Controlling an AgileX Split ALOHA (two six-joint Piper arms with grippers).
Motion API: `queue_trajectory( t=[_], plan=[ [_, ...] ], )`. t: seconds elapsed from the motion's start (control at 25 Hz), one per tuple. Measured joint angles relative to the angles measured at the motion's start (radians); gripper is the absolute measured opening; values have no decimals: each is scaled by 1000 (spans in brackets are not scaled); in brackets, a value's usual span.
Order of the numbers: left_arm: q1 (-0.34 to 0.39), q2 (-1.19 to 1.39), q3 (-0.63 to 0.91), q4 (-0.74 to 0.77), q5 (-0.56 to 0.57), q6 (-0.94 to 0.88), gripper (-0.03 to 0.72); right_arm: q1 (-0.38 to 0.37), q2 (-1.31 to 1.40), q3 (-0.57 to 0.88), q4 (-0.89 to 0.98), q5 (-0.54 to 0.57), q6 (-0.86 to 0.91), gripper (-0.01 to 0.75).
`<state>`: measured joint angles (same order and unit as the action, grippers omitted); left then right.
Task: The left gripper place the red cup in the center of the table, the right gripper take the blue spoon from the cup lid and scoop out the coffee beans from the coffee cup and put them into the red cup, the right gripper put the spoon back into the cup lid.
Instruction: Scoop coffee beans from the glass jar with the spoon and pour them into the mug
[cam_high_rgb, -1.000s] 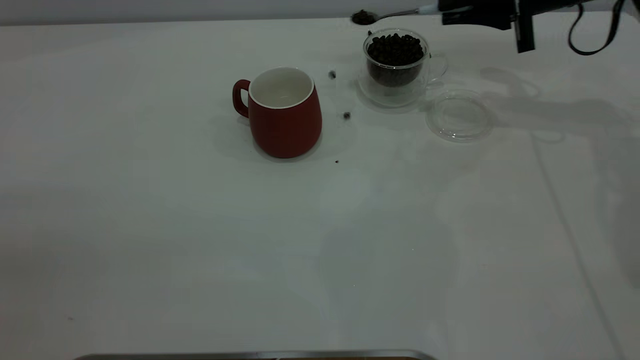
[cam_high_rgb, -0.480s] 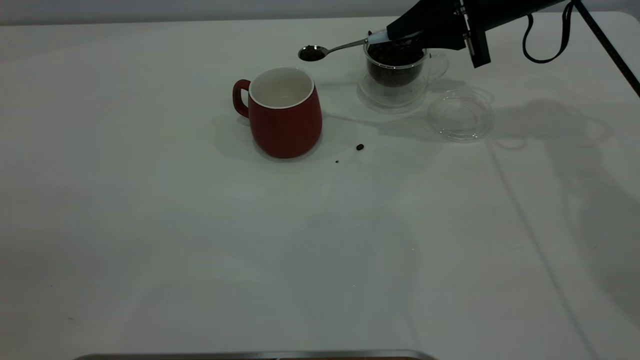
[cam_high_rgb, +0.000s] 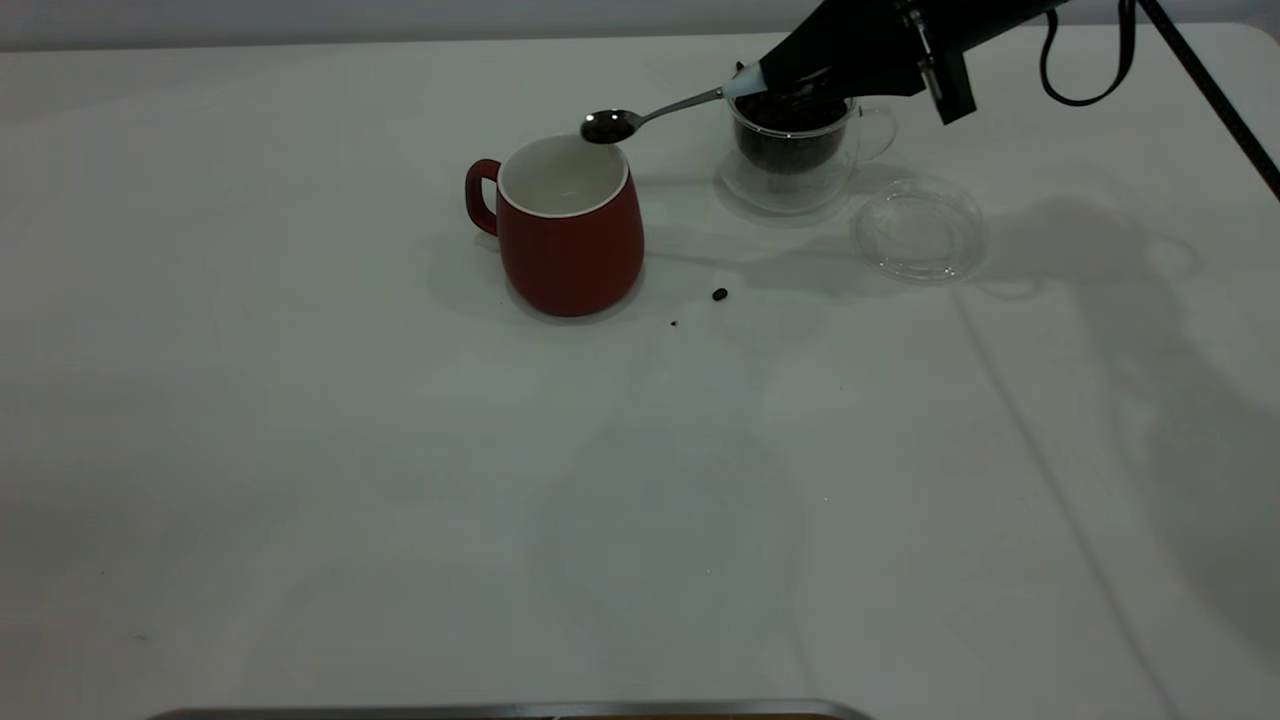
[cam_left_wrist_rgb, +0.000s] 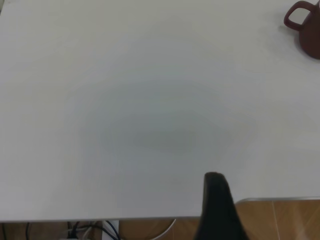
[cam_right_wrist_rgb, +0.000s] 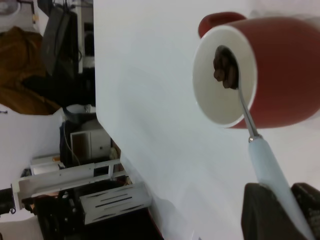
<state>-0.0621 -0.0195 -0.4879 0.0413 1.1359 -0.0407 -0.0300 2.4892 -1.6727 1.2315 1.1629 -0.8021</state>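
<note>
Over the red cup (cam_high_rgb: 570, 225) at the table's (cam_high_rgb: 300, 450) middle, the right gripper (cam_high_rgb: 790, 75) stays out of it, clamped on the blue spoon (cam_high_rgb: 655, 110), whose bowl carries coffee beans (cam_right_wrist_rgb: 225, 67) above the mouth. Transfer is the step in hand; next the spoon must tip without spilling.

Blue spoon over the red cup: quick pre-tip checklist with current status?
1. Grip: right gripper shut on the blue spoon handle. Ok.
2. Load: coffee beans sit in the spoon bowl. Ok.
3. Alignment: the wrist view shows the bowl above the red cup opening; the exterior view puts it near the far rim. Ok, little margin.
4. Cup: upright, mouth unobstructed. Ok.
5. Spill: one stray bean lies on the table beside the cup. Not ok.
6. Return spot: cup lid empty beside the coffee cup. Ok.
</note>
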Motion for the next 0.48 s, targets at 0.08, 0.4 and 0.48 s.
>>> queue_trajectory(
  t=[0.08, 0.4, 0.48],
  plan=[
    [0, 0, 0, 0, 0, 0, 567, 11, 0, 0, -4, 1, 1, 113],
    [0, 0, 0, 0, 0, 2, 567, 57, 0, 0, -18, 1, 0, 113],
    [0, 0, 0, 0, 0, 2, 567, 70, 0, 0, -18, -9, -11, 113]
  ],
)
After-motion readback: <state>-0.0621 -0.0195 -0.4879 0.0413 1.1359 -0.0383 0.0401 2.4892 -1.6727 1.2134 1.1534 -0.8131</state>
